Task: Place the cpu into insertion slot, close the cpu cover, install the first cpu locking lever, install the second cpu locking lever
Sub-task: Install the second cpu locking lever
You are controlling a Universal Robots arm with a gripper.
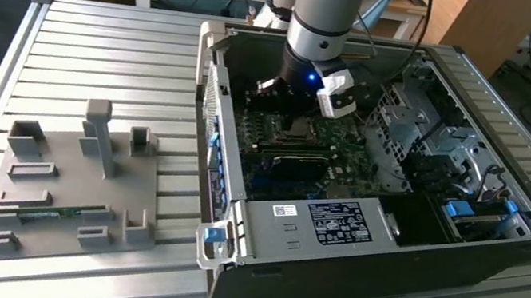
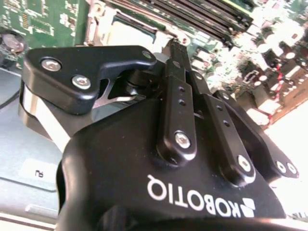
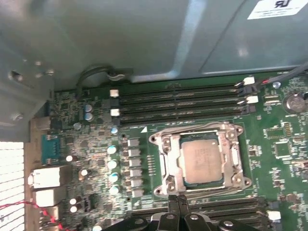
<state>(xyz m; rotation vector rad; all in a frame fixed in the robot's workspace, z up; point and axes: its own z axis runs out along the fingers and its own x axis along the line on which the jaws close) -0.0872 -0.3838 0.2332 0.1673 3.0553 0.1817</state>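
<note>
The desk (image 1: 96, 64), a slatted metal top, carries an open computer case (image 1: 363, 214) lying on its side so the green board (image 3: 96, 159) faces up for the arm. To the exterior view's left sits a grey parts holder (image 1: 64, 188), w/ a small green strip in one of its grooves.

The arm reaches down into the case, gripper (image 3: 178, 204) just beside the edge of the socket (image 3: 166, 161). In both wrist views its fingers (image 2: 175, 72) are pressed together, holding nothing; probably so the thin tip can push small parts.

The cover (image 3: 231, 139) lies flat over the socket. The chip (image 3: 202, 161) sits inside, grey top showing thru the window. Lever state: can't tell.
</note>
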